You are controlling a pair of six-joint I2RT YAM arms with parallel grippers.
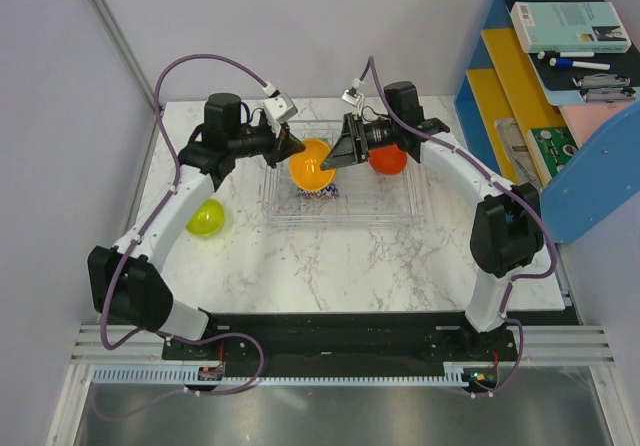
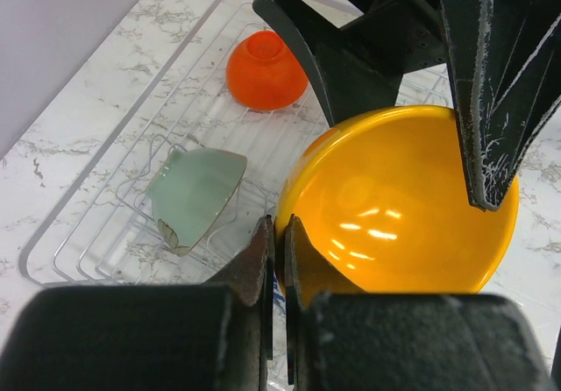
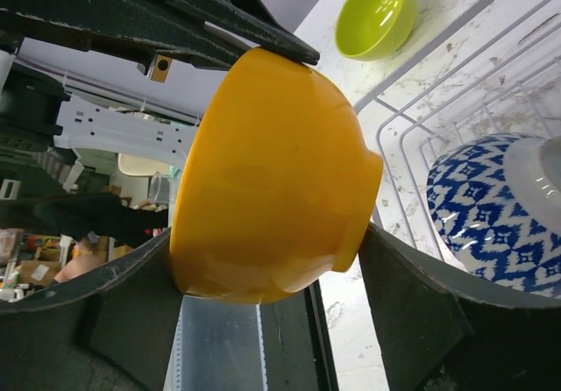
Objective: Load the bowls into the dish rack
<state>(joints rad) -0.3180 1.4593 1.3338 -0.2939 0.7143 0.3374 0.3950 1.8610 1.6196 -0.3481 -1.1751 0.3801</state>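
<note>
Bowl (image 1: 310, 166) hangs over the rack (image 1: 400, 216), rim pinched in your left gripper (image 2: 279, 233) at nine o'clock. Your right gripper (image 3: 263, 233) straddles it wide from three o'clock, foot to rim; you cannot tell if it bites.

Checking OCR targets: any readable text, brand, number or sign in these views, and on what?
None legible.
Pale book, top right: cover print too small to read.
Green card below it: white marks blurred.
Orange-yellow bowl, dish rack: no markings visible.
</note>
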